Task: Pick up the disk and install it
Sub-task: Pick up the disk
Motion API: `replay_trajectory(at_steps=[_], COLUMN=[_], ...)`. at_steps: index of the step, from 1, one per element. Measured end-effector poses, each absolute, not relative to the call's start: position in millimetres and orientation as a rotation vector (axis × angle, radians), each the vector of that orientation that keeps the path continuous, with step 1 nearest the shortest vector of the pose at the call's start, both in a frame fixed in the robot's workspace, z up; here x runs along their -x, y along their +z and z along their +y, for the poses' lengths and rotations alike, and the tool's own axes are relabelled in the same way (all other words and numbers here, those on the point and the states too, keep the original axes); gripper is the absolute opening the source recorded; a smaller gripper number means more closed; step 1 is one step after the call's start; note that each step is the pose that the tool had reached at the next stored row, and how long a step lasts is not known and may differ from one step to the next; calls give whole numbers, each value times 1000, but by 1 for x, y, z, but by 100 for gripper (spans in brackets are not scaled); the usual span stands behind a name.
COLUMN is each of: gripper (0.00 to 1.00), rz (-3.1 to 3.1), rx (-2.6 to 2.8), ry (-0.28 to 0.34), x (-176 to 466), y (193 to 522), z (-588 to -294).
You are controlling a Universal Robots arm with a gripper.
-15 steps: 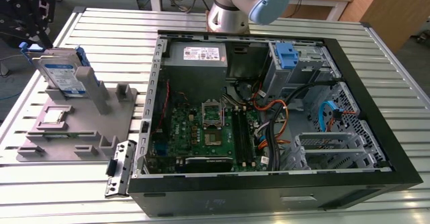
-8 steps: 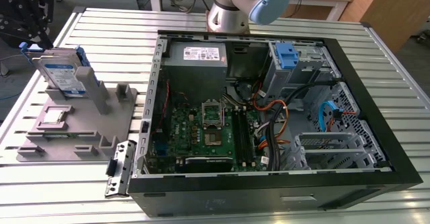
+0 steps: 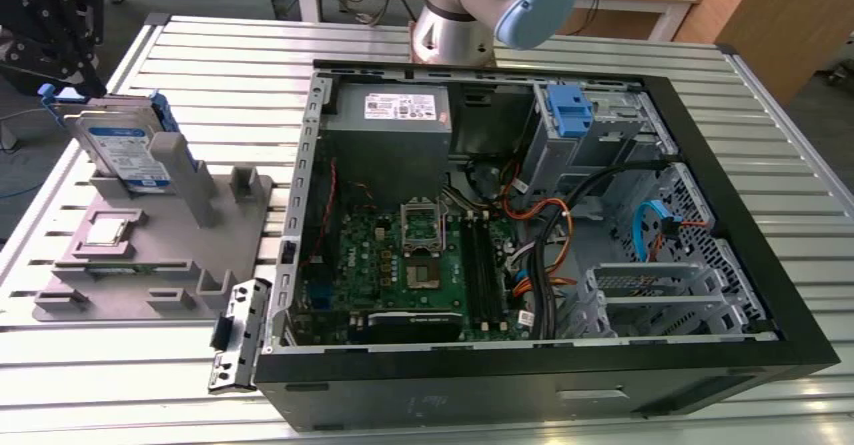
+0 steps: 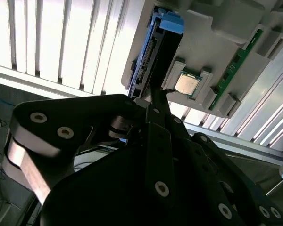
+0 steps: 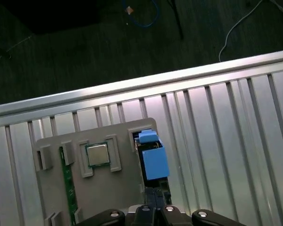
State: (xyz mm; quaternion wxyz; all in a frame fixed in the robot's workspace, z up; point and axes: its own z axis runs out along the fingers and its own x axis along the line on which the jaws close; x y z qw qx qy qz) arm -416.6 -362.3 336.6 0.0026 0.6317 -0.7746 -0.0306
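Gripper (image 4: 158, 94) right at the disk (image 4: 147, 54) — closed, but clamping it or not, can't tell.
Off-centre hold and it could jam in the fixture (image 3: 200, 235) — or drop.

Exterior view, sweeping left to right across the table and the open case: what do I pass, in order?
Disk → silver bracket → motherboard → blue caddy → blue cable
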Motion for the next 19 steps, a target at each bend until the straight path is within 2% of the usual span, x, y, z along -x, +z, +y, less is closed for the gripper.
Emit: replay_trajectory(at_steps=[19], gripper=[11], rz=[-2285], rx=[-2162], ry=[-126], x=[416], y=[335], z=[-362])
